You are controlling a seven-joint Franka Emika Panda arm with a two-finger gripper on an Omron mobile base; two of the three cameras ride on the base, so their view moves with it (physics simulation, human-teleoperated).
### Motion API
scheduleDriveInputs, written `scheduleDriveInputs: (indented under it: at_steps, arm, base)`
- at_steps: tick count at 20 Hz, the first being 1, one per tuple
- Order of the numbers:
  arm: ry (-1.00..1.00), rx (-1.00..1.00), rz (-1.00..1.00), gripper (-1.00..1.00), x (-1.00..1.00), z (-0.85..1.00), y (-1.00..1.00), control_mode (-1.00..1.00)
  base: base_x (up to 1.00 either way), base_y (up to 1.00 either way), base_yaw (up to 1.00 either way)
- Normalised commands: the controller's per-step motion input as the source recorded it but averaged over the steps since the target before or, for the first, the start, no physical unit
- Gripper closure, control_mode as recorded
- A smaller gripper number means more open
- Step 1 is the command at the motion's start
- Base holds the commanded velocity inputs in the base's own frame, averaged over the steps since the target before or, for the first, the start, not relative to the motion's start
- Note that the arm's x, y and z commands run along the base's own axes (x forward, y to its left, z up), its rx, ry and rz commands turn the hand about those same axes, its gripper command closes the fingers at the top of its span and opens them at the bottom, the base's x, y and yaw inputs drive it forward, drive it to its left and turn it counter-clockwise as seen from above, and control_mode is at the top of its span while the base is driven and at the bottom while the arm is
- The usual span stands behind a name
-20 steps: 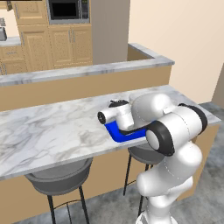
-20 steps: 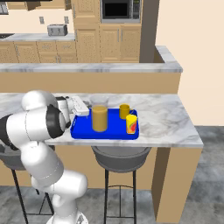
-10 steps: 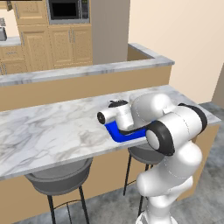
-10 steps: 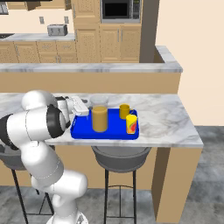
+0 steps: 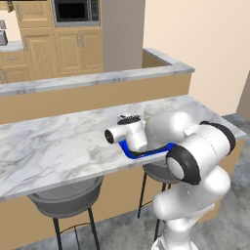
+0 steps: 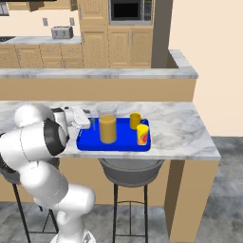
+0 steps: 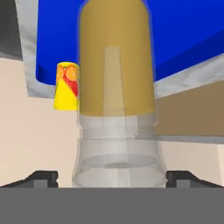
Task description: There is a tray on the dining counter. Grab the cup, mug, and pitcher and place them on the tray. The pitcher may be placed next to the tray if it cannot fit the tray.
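The pitcher stands upright on the left part of the blue tray on the counter, long axis vertical. The mug and cup stand upright to its right. The gripper sits level beside the pitcher, jaws spread wide on either side of its clear top.

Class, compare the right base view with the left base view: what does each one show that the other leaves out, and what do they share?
Right base view alone: the pitcher, the mug and the cup, all standing on the tray, plus a toaster on the far worktop.

Left base view alone: the arm's bulk covers most of the tray, leaving a thin blue edge; none of the three vessels can be made out.

Both: the dining counter, the stools beneath it, the microwave and the wooden cabinets.
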Motion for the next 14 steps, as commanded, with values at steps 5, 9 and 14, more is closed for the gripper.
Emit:
scheduleDriveInputs:
  at_steps: [5,9,14]
  arm:
    - [-0.04,0.01,0.0,-1.0,-1.0,0.39,0.28,-1.0]
    - [0.01,0.16,0.0,-1.0,-0.91,0.88,0.09,-1.0]
    - [0.26,0.2,0.0,-1.0,-0.46,0.74,0.05,-1.0]
  base:
    - [0.0,0.0,0.0]
    - [0.0,0.0,0.0]
    - [0.0,0.0,0.0]
